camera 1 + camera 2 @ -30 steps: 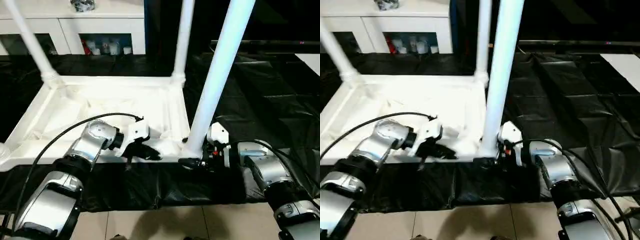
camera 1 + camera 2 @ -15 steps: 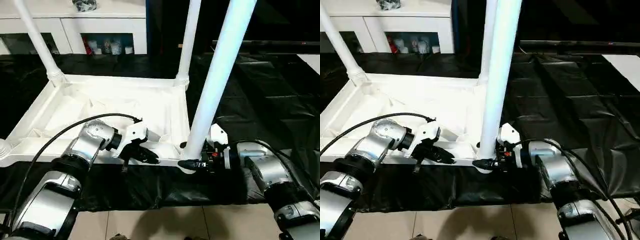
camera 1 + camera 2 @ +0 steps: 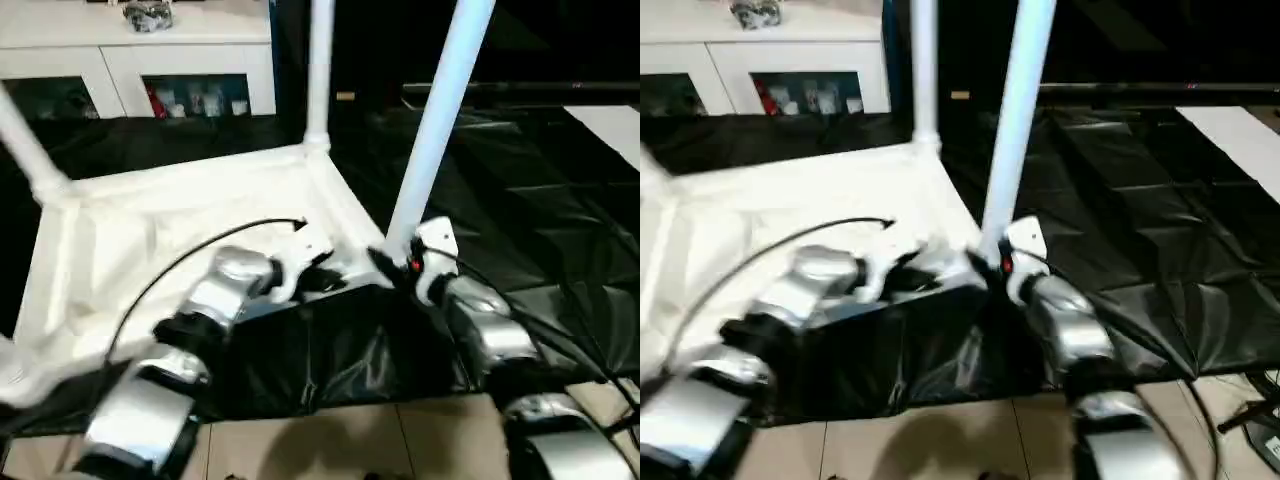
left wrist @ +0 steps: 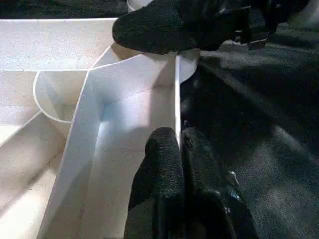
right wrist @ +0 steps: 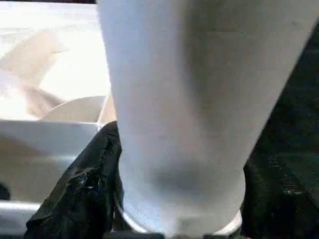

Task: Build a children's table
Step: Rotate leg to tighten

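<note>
The white plastic rectangular tabletop [image 3: 190,215] lies upside down on a black plastic sheet [image 3: 520,200] spread over a table, its ribbed underside facing up and its rounded corner sockets at the rim. Long white tube legs stand in the sockets: one at the far corner [image 3: 320,70], one at the far left corner [image 3: 25,145], and the near-right leg [image 3: 435,120] rising from the corner closest to the robot's right arm.

Judging by its thin walls and ribs, the tabletop should be light but fairly stiff — the rim is a narrow upright wall that offers a good pinch, though smooth plastic may slip under a sideways pull. The legs are smooth round tubes, also likely light; being long, they would lever hard on the socket if taken high, so low down near the socket looks like the sensible place to hold.

The left gripper [image 4: 180,149] has its black fingers pressed together on the thin rim wall of the tabletop near that corner. The right gripper [image 3: 392,272] sits at the foot of the near-right leg, and in its wrist view one black finger [image 5: 84,184] lies against the tube just above the socket, the pair spread about the width of the leg — clamped around it, as far as I can judge.

Behind stands a white cabinet with glass doors [image 3: 130,60].
</note>
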Robot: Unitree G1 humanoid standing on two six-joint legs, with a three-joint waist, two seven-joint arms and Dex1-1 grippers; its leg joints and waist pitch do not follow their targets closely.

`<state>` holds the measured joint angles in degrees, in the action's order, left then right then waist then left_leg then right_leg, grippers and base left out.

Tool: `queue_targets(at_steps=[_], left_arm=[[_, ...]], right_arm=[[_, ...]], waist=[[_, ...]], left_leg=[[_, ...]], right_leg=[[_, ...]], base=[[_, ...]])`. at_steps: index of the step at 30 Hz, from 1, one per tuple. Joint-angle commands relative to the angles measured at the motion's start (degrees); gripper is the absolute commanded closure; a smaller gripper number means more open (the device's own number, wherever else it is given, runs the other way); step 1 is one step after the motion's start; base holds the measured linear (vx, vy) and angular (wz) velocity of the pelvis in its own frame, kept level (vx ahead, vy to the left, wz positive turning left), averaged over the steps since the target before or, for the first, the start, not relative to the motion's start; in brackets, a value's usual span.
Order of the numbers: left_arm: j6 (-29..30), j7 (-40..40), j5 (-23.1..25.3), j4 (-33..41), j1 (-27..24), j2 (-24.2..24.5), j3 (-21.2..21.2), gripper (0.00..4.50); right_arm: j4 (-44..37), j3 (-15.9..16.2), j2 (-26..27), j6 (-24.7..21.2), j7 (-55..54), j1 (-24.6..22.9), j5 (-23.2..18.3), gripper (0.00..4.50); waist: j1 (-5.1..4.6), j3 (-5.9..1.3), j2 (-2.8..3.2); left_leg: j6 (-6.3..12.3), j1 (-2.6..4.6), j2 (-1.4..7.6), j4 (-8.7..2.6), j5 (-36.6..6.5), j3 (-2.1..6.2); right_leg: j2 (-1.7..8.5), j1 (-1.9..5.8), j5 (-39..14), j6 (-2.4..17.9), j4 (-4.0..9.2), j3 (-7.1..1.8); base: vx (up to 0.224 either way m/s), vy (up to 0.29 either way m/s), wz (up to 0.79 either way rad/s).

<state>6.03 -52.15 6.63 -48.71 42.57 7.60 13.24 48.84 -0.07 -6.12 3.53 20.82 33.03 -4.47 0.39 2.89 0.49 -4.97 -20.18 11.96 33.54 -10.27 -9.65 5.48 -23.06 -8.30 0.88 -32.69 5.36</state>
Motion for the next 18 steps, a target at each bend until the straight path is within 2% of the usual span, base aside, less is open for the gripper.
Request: queue_targets(at_steps=[1, 2, 4, 8, 9, 11, 12, 13, 15, 16, 18], left_arm=[[-0.6, -0.4, -0.7, 0.4, 1.3, -3.6, 1.3, 4.5], [-0.8, -0.6, -0.7, 0.3, 1.3, -3.5, 1.3, 4.5], [-1.6, -1.7, -0.7, 0.5, 1.2, -2.7, 1.3, 4.5], [-5.5, -4.5, -1.0, 1.7, 0.6, -0.1, 1.4, 4.5], [-5.9, -5.1, -1.2, 2.0, 0.4, 0.3, 1.4, 4.5], [-5.7, -6.4, -1.5, 2.3, 0.3, 0.9, 1.5, 4.5], [-6.3, -11.3, -2.2, 3.3, -0.2, 3.1, 2.1, 4.5], [-6.5, -12.5, -2.3, 3.5, -0.3, 3.6, 2.2, 4.5], [-7.8, -15.3, -2.2, 3.6, -0.5, 5.3, 2.8, 4.5], [-7.9, -16.1, -2.2, 3.6, -0.6, 5.7, 2.9, 4.5], [-8.8, -18.2, -2.2, 3.1, -0.5, 6.8, 3.0, 4.5]], right_arm=[[2.7, 2.7, 3.3, -0.2, 1.7, -0.1, 1.4, 1.06], [2.8, 2.4, 3.4, 0.0, 2.1, 0.1, 1.0, 1.06], [3.0, 1.9, 3.0, 0.2, 3.9, 0.5, 0.1, 0.77], [2.4, 3.4, -0.4, 1.9, 8.8, 0.5, 1.1, 0.64], [2.4, 3.5, -0.9, 2.1, 9.8, 0.5, 1.2, 0.64], [1.9, 4.0, -2.1, 2.0, 12.8, 0.3, 1.0, 0.64], [0.6, 4.8, -4.2, 2.2, 19.1, -0.4, 0.5, 0.64], [0.3, 5.1, -4.6, 2.2, 20.7, -0.5, 0.4, 0.64], [-1.8, 6.2, -6.2, 2.1, 26.9, -1.5, -0.3, 0.64], [-2.6, 6.6, -6.8, 1.8, 29.2, -1.8, -0.7, 0.64], [-4.6, 7.7, -8.3, 1.2, 35.1, -2.7, -1.5, 0.64]], waist=[[-0.19, -3.32, -0.14], [-0.23, -3.33, -0.14], [-0.2, -3.28, -0.12], [-0.16, -3.52, -0.34], [-0.07, -3.66, -0.23], [0.14, -3.81, -0.38], [0.28, -3.87, -0.46], [0.4, -3.99, -0.47], [0.64, -4.18, -0.37], [0.93, -4.28, -0.25], [1.53, -4.21, -0.08]], left_leg=[[2.68, 0.16, 0.36, -4.27, -22.8, 0.16], [2.83, 0.14, 0.34, -4.28, -22.7, 0.12], [3.02, 0.13, 0.45, -4.36, -22.6, 0.09], [3.61, -0.3, 0.57, -4.41, -21.5, 0.08], [3.85, -0.42, 0.69, -4.38, -20.0, -0.02], [4.42, -0.57, 0.7, -4.24, -17.8, -0.23], [5.01, -0.54, 0.75, -4.12, -16.3, -0.39], [5.9, -0.8, 0.75, -4.01, -15.0, -0.42], [6.91, -1.06, 0.85, -3.84, -12.7, -0.4], [7.45, -1.07, 0.97, -3.69, -10.6, -0.49], [7.8, -0.96, 1.17, -3.59, -9.4, -0.71]], right_leg=[[2.43, 1.7, -32.1, 6.7, 5.63, -1.44], [2.41, 1.74, -31.7, 6.9, 5.64, -1.46], [2.33, 1.75, -30.5, 7.5, 5.48, -1.58], [2.41, 2.27, -27.6, 8.6, 5.0, -1.72], [2.52, 2.34, -25.2, 9.4, 4.7, -1.98], [2.47, 2.59, -21.4, 11.0, 4.23, -2.1], [2.45, 2.62, -18.9, 12.0, 3.97, -2.2], [2.55, 2.92, -16.9, 13.0, 3.61, -2.26], [2.48, 3.2, -13.9, 13.6, 3.14, -2.22], [2.4, 3.24, -11.1, 14.3, 2.79, -2.21], [2.23, 3.18, -9.0, 15.2, 2.46, -2.16]], base=[[0.0, 0.0, 0.0], [0.0, 0.0, 0.0], [0.0, 0.0, 0.0], [0.0, 0.0, 0.0], [0.0, 0.0, 0.0], [0.0, 0.0, 0.0], [0.0, 0.0, 0.0], [0.0, 0.0, 0.0], [0.0, 0.0, 0.0], [0.0, 0.0, 0.0], [0.0, 0.0, 0.0]])
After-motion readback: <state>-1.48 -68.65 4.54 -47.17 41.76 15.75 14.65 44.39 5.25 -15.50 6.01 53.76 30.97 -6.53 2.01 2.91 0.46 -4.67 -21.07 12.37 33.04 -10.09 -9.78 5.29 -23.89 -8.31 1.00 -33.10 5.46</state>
